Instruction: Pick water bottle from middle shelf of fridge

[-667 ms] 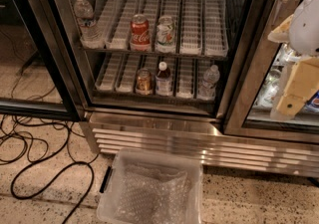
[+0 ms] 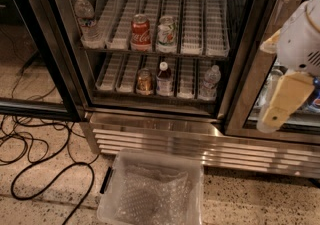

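Note:
The fridge [image 2: 150, 134] stands open with its glass door swung left. On the middle shelf [image 2: 197, 51], a wire rack with white ribbed lanes, the water bottle [image 2: 85, 18] stands upright at the far left, clear with a white cap. A red soda can [image 2: 141, 32] and a green-and-white can [image 2: 166, 33] stand further right on the same shelf. My gripper [image 2: 272, 116] hangs at the right edge of the view, in front of the right-hand door, far right of and lower than the water bottle. It holds nothing that I can see.
The lower shelf holds a can [image 2: 145, 81], a dark bottle with a red cap [image 2: 164, 79] and another clear bottle [image 2: 211, 83]. A clear plastic bin [image 2: 152, 191] sits on the floor below the fridge. Black cables [image 2: 35, 164] lie on the floor at left.
My gripper has shifted slightly left and down at the right edge. Everything on the shelves stands as before.

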`<state>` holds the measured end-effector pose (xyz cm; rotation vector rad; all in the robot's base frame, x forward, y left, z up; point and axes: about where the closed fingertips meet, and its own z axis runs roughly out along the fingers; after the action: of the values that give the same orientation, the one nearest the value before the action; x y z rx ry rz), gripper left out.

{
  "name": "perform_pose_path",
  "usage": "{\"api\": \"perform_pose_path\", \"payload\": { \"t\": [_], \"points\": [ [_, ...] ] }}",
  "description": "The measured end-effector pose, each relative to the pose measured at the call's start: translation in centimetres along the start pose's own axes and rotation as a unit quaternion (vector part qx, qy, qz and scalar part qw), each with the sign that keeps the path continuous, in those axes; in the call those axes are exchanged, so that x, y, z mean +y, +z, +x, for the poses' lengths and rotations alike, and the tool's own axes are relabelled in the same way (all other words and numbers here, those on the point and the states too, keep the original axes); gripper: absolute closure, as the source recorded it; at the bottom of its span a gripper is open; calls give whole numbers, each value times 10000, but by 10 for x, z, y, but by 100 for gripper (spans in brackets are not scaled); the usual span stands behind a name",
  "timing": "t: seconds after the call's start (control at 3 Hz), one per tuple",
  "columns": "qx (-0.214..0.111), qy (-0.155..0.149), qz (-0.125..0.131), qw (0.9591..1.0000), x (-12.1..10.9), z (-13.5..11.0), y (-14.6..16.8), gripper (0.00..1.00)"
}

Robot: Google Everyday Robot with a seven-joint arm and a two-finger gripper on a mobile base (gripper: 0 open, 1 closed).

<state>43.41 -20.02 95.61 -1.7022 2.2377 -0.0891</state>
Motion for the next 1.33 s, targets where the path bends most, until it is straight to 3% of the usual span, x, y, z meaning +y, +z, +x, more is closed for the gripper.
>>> {"api": "perform_pose_path", "payload": {
  "t": [0.33, 0.67, 1.0, 1.33],
  "points": [
    [87, 137, -42, 9999, 37, -24, 62, 0],
    [86, 138, -42, 9999, 37, -24, 62, 0],
    [-244, 298, -46, 9992, 42, -40, 83, 0],
    [-618, 645, 32, 9960, 41, -73, 127, 0]
  ]
}}
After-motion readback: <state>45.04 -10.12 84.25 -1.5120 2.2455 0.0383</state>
